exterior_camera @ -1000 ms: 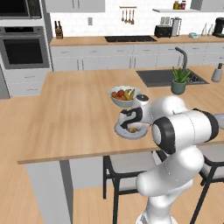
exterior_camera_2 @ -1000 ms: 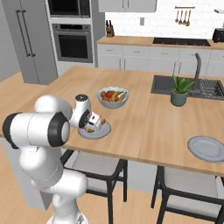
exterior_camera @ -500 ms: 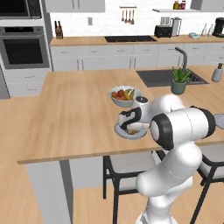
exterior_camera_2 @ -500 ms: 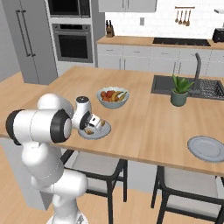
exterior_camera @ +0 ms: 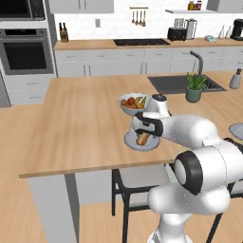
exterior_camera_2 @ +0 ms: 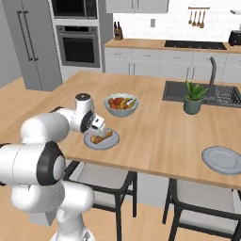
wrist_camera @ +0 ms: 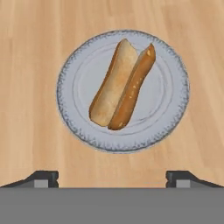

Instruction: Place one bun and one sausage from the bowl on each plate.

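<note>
Plates: one [wrist_camera: 173, 109] near the front edge of the wooden island counter [exterior_camera: 80, 128], just in front of a pale fruit bowl [exterior_camera: 133, 103]; the other [exterior_camera_2: 222, 159] well apart, further along the counter toward the sink side, bare on top. Near plate also seen in the right base view [exterior_camera_2: 101, 140], partly covered by the hand. On the near plate, a bun [wrist_camera: 114, 82] and a sausage [wrist_camera: 133, 86], lying side by side and touching along their length, roughly across the plate's middle. Potted plant [exterior_camera_2: 193, 97] beside the sink [exterior_camera_2: 201, 92], far from both plates. Gripper [wrist_camera: 112, 176] poised directly above the near plate, spread wide, two dark fingertips [wrist_camera: 43, 177] far apart and touching nothing, holding nothing.
</note>
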{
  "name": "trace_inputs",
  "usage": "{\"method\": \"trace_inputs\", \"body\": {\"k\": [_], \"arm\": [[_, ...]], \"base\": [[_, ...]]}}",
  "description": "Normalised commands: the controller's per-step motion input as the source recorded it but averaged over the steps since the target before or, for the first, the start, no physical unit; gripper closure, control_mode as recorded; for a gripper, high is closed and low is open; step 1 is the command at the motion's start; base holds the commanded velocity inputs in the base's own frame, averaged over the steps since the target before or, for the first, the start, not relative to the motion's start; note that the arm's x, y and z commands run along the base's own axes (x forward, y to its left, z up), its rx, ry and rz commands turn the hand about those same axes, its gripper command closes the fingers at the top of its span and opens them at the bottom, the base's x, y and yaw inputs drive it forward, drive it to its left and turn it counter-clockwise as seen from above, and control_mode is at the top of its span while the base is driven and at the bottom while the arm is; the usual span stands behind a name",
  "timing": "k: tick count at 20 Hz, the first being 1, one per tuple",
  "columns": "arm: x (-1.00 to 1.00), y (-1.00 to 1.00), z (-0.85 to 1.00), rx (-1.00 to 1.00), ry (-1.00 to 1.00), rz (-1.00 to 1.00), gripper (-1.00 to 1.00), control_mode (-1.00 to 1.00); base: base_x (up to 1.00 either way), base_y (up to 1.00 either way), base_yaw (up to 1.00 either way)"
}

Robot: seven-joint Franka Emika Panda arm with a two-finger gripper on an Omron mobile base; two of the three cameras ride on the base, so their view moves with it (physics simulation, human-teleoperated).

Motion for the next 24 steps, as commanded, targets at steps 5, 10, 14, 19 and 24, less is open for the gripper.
{"method": "trace_inputs", "body": {"k": [5, 10, 14, 19, 24], "arm": [[-0.78, -0.01, 1.00, -0.01, 0.00, 0.00, -1.00, -1.00], [-0.82, -0.14, 0.94, 0.00, 0.00, 0.00, -1.00, -1.00], [-0.52, -0.03, 0.18, -0.04, 0.03, 0.00, -1.00, -1.00], [-0.12, 0.01, -0.02, -0.01, -0.02, 0.00, -1.00, 1.00], [0.00, 0.00, 0.00, 0.00, 0.00, 0.00, -1.00, 1.00]], "base": [[0.00, 0.00, 0.00], [0.00, 0.00, 0.00], [0.00, 0.00, 0.00], [-0.40, -0.41, -0.04], [-0.14, -1.00, -0.22]]}}
